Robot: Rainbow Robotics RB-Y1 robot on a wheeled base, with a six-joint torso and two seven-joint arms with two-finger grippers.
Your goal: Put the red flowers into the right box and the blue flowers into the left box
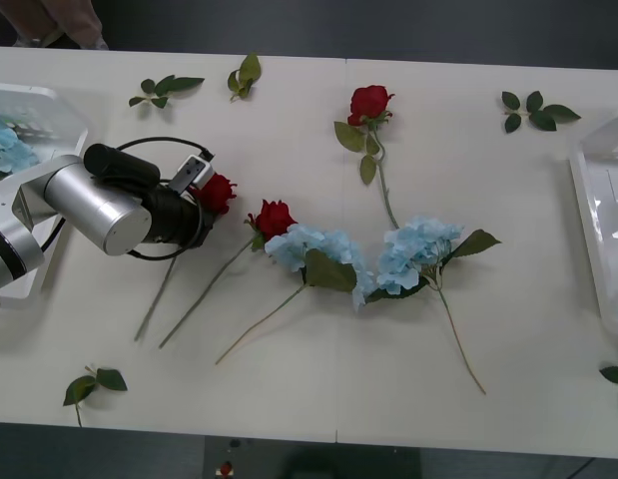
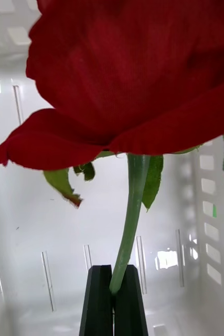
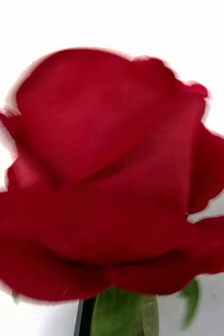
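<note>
- holding a red rose (image 2: 138,79) by its green stem, the right gripper (image 2: 113,286) has its black jaws clenched on the stalk just below the leaves, with the pale slotted wall of the right box (image 2: 206,231) close behind it. the rose looks to be inside or just over that box, so the drop seems near.
- risk there: the thin stem is pinched high and the bud is heavy and tilted. if the jaws release while high up, the long stalk could tip over the rim and leave the flower half out of the box.
- the left gripper (image 1: 197,205) sits over the worktop (image 1: 508,329) right at the bud of another red rose (image 1: 217,192). it has hold of that rose.
- risk there: that rose's stem runs alongside the stem of the neighbouring rose (image 1: 274,218), which touches a blue hydrangea (image 1: 309,247). a careless lift or sweep could drag the neighbours along or knot the stalks.
- this rose belongs in the right box (image 1: 598,200), well apart from the left arm. the left box (image 1: 49,110) is just beside that arm and already holds blue flowers (image 1: 4,145), so a drop on the near side would mix the colours.
- a third rose (image 1: 369,102) has its stem running down into the second hydrangea (image 1: 418,249). pulling either one could carry the other.
- loose leaf sprigs (image 1: 533,108) lie near the right box and could be swept in.
</note>
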